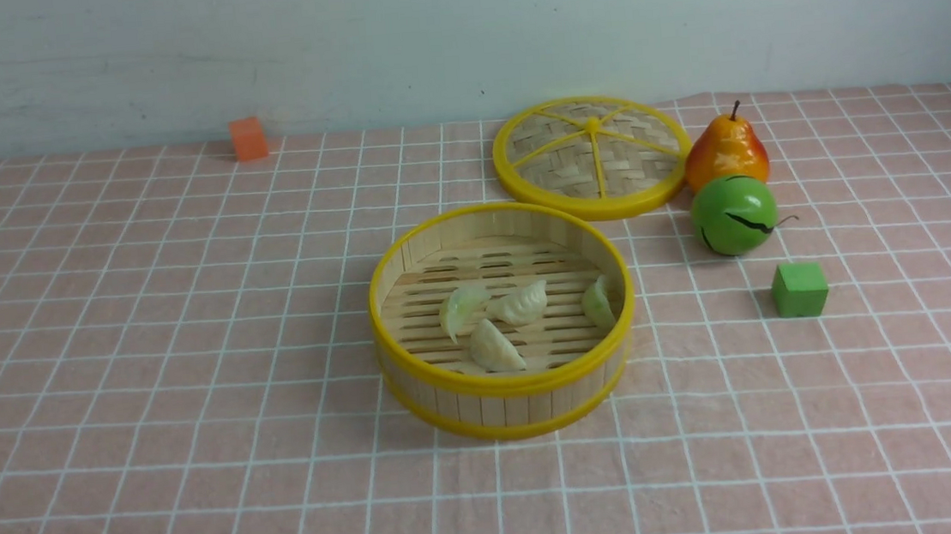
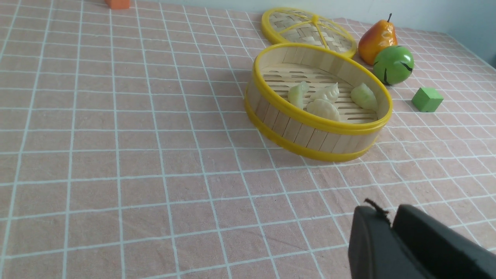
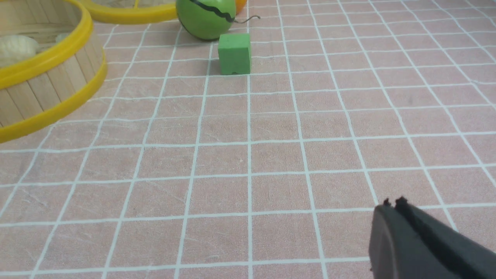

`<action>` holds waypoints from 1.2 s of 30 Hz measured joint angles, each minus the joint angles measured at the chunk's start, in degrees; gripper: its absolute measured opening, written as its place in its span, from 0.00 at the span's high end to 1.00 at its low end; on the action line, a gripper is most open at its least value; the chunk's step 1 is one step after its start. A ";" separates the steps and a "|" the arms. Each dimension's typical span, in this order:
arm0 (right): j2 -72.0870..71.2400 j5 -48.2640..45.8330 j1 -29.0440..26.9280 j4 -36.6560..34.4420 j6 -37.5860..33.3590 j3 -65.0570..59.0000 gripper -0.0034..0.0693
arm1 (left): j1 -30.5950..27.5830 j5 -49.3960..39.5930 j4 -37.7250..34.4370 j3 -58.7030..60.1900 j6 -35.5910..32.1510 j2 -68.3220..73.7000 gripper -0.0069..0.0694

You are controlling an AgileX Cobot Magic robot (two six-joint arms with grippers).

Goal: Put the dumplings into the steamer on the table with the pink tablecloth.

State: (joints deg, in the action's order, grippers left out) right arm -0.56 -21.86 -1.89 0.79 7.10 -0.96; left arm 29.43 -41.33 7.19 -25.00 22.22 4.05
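Dumplings (image 1: 493,321) lie in steamer (image 1: 406,256); lid (image 1: 591,156), pear (image 1: 725,150) behind; right claw pressed together, left slightly open.

Four dumplings (image 1: 493,319), one steamer (image 1: 507,383), one lid (image 1: 591,156), two cubes (image 1: 799,289).

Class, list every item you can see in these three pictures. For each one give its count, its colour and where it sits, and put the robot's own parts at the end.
dumplings: four, pale cream-green, inside the steamer
steamer: one, bamboo with yellow rims, table centre
lid: one, woven, yellow-rimmed, flat behind the steamer
pear: one, orange-yellow, right of the lid
green ball: one, in front of the pear
green cube: one, right of the steamer
orange cube: one, far left by the wall
tablecloth: one, pink with white grid
left claw: black, slightly open, empty
right claw: black, shut, empty
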 joint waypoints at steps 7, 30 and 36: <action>0.00 -0.23 0.00 -0.06 0.00 0.10 0.98 | 0.00 0.00 0.00 0.00 0.00 0.00 0.81; 0.00 -0.29 0.01 -0.06 0.00 0.10 0.96 | 0.00 0.00 0.06 0.00 0.00 0.00 0.79; 0.00 -0.29 0.01 -0.06 0.00 0.10 0.95 | -5.26 12.13 0.03 4.98 0.00 0.00 0.89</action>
State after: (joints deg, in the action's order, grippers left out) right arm -0.55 -22.15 -1.88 0.73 7.10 -0.85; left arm 24.17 -29.20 7.22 -20.02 22.22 4.05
